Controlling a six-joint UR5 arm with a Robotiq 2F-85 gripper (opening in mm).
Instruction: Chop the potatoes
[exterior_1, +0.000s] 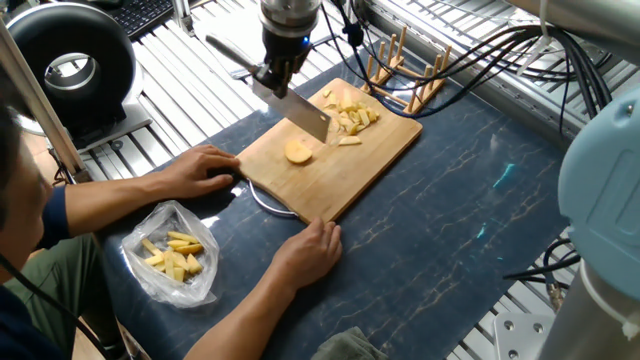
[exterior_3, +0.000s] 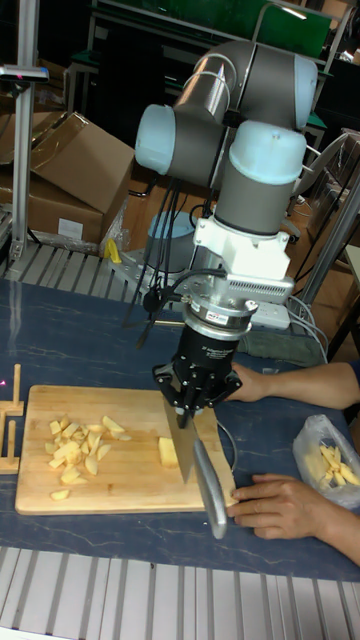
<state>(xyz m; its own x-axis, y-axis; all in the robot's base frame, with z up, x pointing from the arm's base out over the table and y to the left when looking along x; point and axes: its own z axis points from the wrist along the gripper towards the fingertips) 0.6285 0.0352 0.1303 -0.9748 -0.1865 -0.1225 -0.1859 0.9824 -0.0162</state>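
My gripper (exterior_1: 272, 74) (exterior_3: 191, 408) is shut on the blade of a cleaver-style knife (exterior_1: 298, 113) (exterior_3: 206, 472), near its handle. The blade hangs just above the wooden cutting board (exterior_1: 350, 172) (exterior_3: 120, 500). One larger rounded potato chunk (exterior_1: 298, 152) (exterior_3: 168, 452) lies on the board right beside the blade. A pile of small chopped potato pieces (exterior_1: 351, 117) (exterior_3: 79, 446) sits at the board's far end. I cannot tell whether the blade touches the chunk.
A person's hands (exterior_1: 205, 168) (exterior_1: 311, 251) hold the board's near edge. A clear plastic bag (exterior_1: 176, 256) (exterior_3: 326, 462) with yellow pieces lies beside them. A wooden rack (exterior_1: 407, 72) stands behind the board; a ring light (exterior_1: 70, 62) is at back left.
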